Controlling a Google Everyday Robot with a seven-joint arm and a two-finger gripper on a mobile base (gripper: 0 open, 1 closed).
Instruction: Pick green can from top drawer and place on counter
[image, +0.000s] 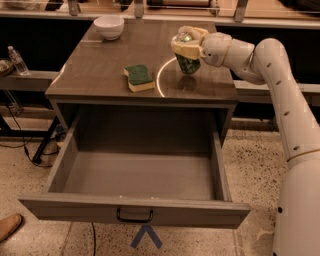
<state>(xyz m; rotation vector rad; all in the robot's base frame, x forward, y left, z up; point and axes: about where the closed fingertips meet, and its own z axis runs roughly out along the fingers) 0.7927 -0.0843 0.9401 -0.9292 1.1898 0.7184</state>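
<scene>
The green can (188, 62) is held upright in my gripper (186, 46), just above the right part of the counter (100, 75), inside the thin white arc. The gripper's cream fingers (176, 46) are shut around the can's upper part, and its lower half shows below them. The can's reflection shows on the counter right under it; I cannot tell whether it touches the surface. The top drawer (135, 212) is pulled fully out below the counter and its inside is empty. Its black handle (134, 217) is at the front centre.
A green-topped yellow sponge (139, 77) lies on the counter left of the can. A white bowl (109, 26) stands at the back left corner. A water bottle (17, 60) stands on a shelf at the far left. A shoe tip (9, 226) shows at the bottom left.
</scene>
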